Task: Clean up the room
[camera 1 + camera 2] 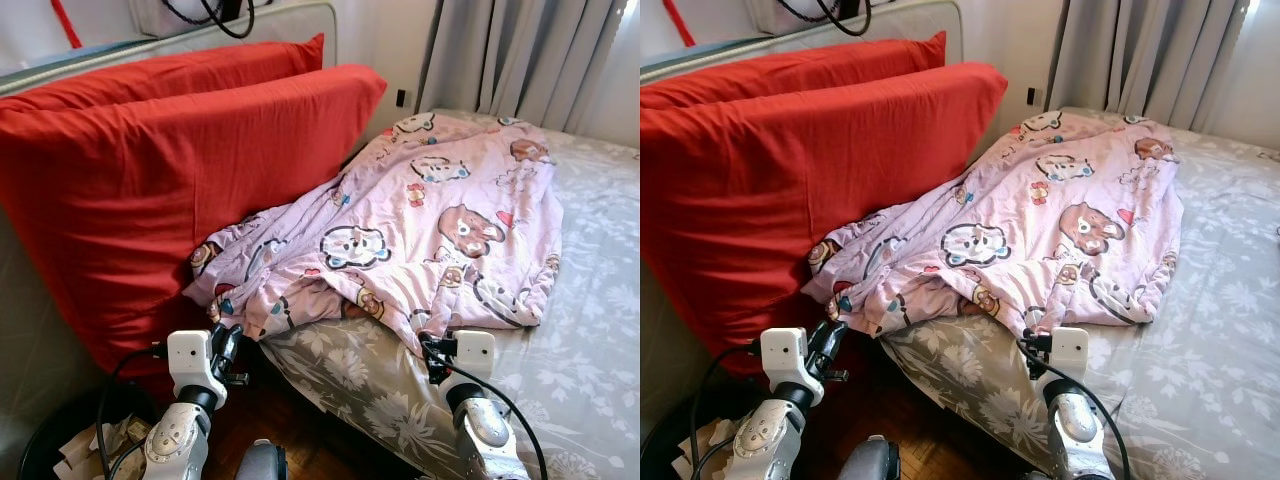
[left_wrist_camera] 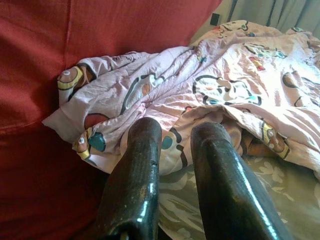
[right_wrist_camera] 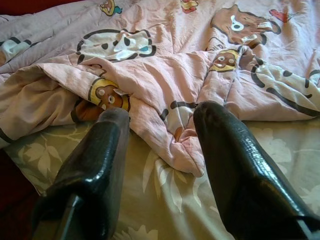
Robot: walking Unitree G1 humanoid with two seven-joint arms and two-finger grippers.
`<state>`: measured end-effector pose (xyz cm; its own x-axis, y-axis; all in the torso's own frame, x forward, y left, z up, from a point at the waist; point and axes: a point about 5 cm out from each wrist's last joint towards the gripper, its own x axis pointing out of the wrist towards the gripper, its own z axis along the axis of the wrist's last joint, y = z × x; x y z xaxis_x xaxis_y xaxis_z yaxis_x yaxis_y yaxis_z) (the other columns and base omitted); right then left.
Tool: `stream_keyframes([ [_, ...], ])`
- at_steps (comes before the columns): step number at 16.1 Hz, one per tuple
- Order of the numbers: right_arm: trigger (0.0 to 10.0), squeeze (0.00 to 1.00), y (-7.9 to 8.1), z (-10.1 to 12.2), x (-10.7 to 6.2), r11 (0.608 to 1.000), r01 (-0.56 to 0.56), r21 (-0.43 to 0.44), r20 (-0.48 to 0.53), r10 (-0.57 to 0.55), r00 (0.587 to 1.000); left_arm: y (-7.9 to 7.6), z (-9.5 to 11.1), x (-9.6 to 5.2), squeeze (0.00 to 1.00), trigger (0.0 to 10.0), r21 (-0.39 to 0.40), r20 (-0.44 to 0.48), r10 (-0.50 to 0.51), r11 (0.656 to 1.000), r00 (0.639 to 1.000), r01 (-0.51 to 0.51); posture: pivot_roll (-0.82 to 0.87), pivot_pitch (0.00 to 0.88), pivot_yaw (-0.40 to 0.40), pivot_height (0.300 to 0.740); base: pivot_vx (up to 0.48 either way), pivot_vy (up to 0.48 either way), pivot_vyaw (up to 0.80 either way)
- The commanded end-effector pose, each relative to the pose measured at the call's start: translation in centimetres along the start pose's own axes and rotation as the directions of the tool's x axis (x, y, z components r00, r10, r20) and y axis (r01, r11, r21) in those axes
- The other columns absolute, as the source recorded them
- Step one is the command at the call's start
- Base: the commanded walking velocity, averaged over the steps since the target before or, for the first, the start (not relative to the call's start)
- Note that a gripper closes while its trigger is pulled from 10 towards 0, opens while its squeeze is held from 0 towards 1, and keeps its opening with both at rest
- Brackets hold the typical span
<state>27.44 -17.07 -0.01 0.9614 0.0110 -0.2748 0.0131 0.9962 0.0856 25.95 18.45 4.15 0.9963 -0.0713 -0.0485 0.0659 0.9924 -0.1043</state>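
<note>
- Pink cartoon-print blanket (image 1: 430,230) lies crumpled across the bed's grey floral sheet (image 1: 590,340), its bunched near corner pressed against two red pillows (image 1: 170,170) that lean at the head of the bed.
- Left gripper (image 2: 172,137) sits at that bunched corner beside the pillows, fingers slightly apart, holding nothing.
- Right gripper (image 3: 160,122) rests at the blanket's front edge, fingers spread wide with a fold lying between them, not clamped.
- Grey curtains (image 1: 530,60) hang behind.

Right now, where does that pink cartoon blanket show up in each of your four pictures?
Left eye: pink blanket across centre, on the bed.
Right eye: blanket centre.
Left wrist: beyond the left gripper.
Right wrist: upper half, ahead of the right gripper.
Shared landmark: grey floral sheet.
</note>
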Motion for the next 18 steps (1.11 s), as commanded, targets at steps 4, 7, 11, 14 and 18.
stream_keyframes([
  [4, 10.0, 0.0, 0.33, 0.23, 0.28, 1.0, -0.016, -0.008, -0.005, 0.016, 1.0, 0.11, 0.22, 0.08, 0.0, 10.0, -0.003, -0.001, 0.001, 1.0, 1.0, -0.001, 0.07, 0.0, 0.016, 0.641, 0.0, 0.0, 0.0],
  [7, 10.0, 0.0, 0.35, 0.07, 0.32, 1.0, -0.017, -0.016, -0.023, 0.016, 1.0, 0.11, 0.22, 0.14, 0.0, 10.0, -0.003, -0.002, 0.0, 1.0, 1.0, 0.0, 0.07, 0.0, 0.016, 0.631, 0.0, 0.0, 0.0],
  [11, 10.0, 0.0, 0.4, 0.28, 0.31, 1.0, -0.022, -0.01, 0.001, 0.022, 1.0, 0.12, 0.19, 0.19, 0.0, 10.0, -0.004, -0.005, 0.001, 1.0, 1.0, -0.001, 0.07, 0.0, 0.016, 0.626, 0.0, 0.0, 0.0],
  [14, 10.0, 0.0, 0.55, 0.27, 0.35, 0.999, -0.03, -0.01, -0.001, 0.03, 1.0, 0.08, 0.15, 0.18, 0.0, 10.0, -0.003, -0.006, -0.001, 1.0, 1.0, 0.001, 0.07, 0.0, 0.016, 0.626, 0.0, 0.0, 0.0],
  [18, 10.0, 0.0, 0.79, 0.06, 0.25, 0.998, -0.059, -0.019, -0.01, 0.059, 0.998, 0.06, 0.09, 0.18, 0.0, 10.0, 0.0, -0.009, -0.002, 1.0, 1.0, 0.002, 0.07, 0.0, 0.017, 0.626, 0.062, 0.0, 0.0],
])
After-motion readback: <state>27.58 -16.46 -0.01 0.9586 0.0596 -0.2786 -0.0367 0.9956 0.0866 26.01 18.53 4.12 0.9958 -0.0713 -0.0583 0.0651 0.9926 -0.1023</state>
